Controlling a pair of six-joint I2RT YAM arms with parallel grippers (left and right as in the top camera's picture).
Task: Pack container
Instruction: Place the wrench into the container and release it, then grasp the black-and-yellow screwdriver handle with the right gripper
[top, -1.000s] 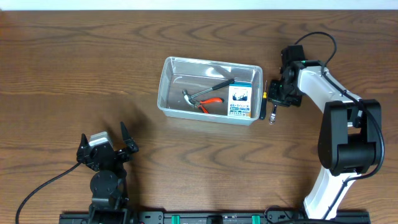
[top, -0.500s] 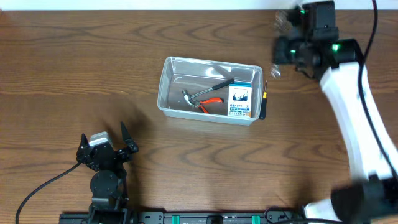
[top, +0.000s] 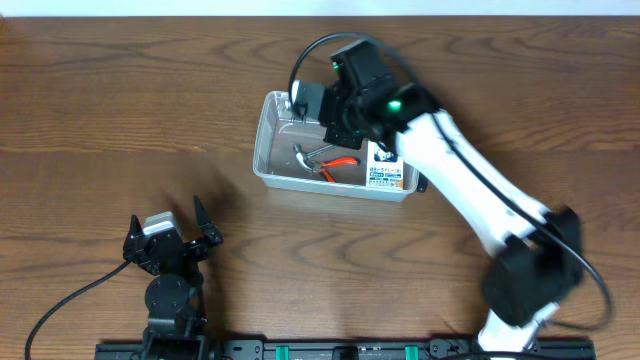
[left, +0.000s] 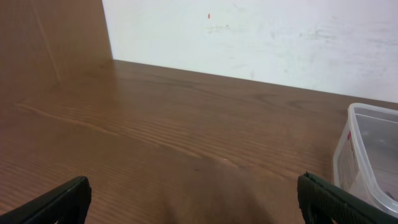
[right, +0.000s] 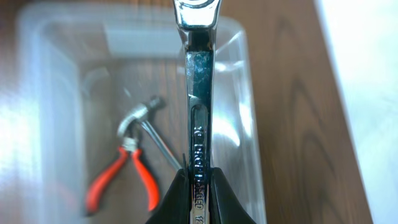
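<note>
Right tool (right: 195, 186), clamped on a silver wrench (right: 199, 106), hangs over the container (top: 262, 140); next it should lower and let go beside the hammer (right: 140, 115); left tool (left: 196, 202) gapes wide

Clear glossy plastic container (top: 300, 184), shiny metal wrench (right: 200, 106)

The brown wooden table (top: 120, 110) with dark grain reaches back to a plain white wall (left: 249, 37) (one tiny red spot on it). A small steel hammer (right: 140, 116) lies just beside red-handled pliers (right: 118, 180), near a blue-and-white box (top: 385, 178).
</note>
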